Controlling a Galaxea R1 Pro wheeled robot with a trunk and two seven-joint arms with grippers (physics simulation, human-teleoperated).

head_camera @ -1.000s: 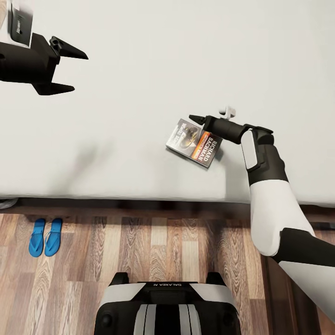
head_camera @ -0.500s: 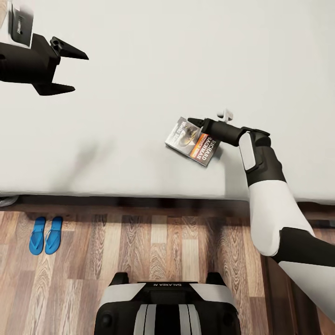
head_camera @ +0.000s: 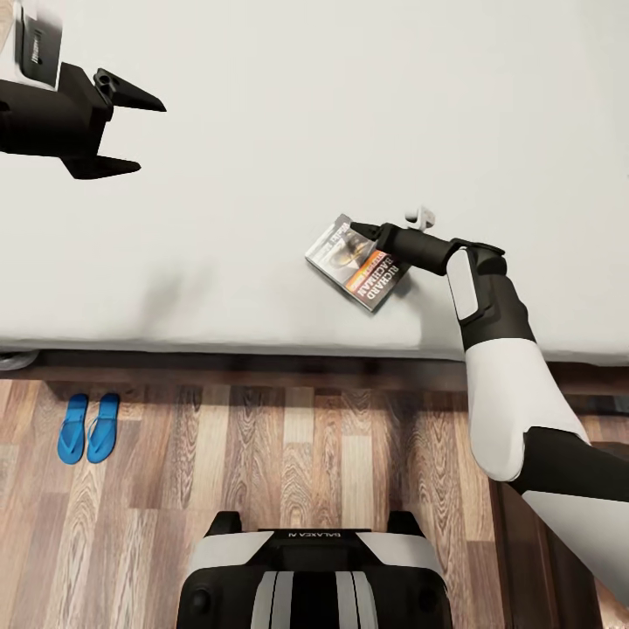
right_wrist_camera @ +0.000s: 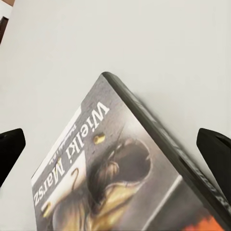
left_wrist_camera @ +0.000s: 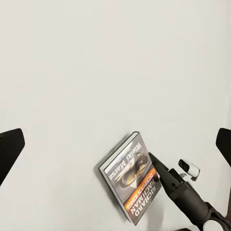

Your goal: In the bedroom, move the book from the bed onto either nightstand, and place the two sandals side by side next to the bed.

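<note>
Near to far: the sandals (head_camera: 87, 427) lie side by side on the wood floor (head_camera: 332, 472) beside the bed (head_camera: 262, 131). The book (head_camera: 356, 261) is over the mattress near its front edge, between the spread fingers of the right pincer (head_camera: 362, 234), gripped. The left pincer (head_camera: 122, 127) hovers open, empty.

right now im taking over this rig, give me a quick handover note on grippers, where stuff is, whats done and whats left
Right gripper: closed on the book, holding it.
Left gripper: open, empty, held over the bed away from the book.
Book: held over the mattress near the bed's front edge.
Sandals: side by side on the floor next to the bed; looks done.
Left: carry the book to a nightstand.
</note>
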